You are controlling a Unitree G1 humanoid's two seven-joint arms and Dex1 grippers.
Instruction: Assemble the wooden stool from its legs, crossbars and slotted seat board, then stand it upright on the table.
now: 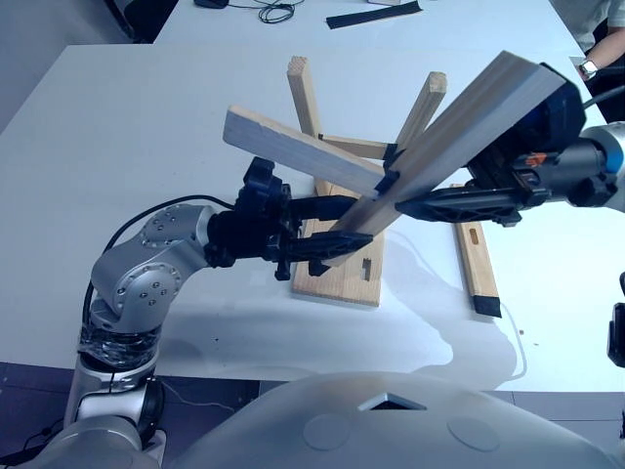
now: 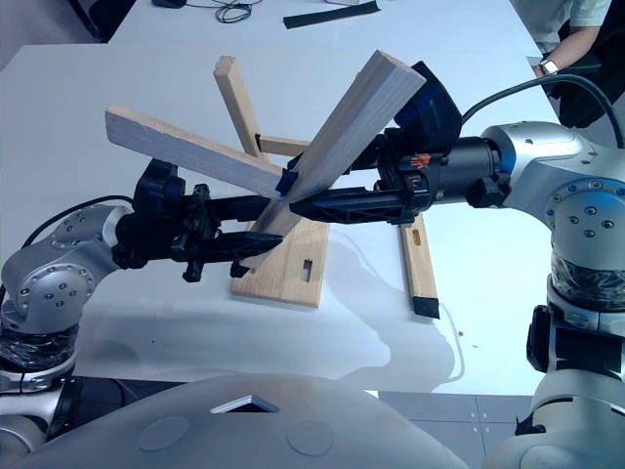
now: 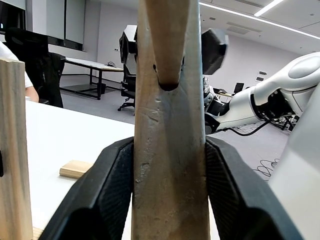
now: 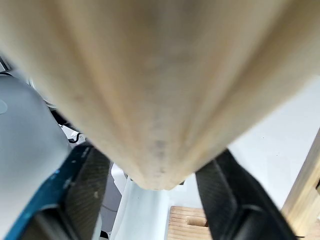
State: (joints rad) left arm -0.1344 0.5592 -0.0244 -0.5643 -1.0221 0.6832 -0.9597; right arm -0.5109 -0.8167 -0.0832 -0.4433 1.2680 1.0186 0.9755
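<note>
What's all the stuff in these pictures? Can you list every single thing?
crossed wooden bars: two, pale wood, held in the air above the seat board
flat slotted wooden seat board: one, pale wood, lying on the table
upright wooden legs: two, pale wood, standing up from the seat board
short wooden crossbar: one, pale wood, between the upright legs
loose wooden bar: one, pale wood with a black end, flat on the table, right of the seat board
black strip: one, far side of the table
black cables: a tangle, far side
white table: one
left gripper: black, clamped on the crossed bars' lower end
right gripper: black, clamped on the longer bar
</note>
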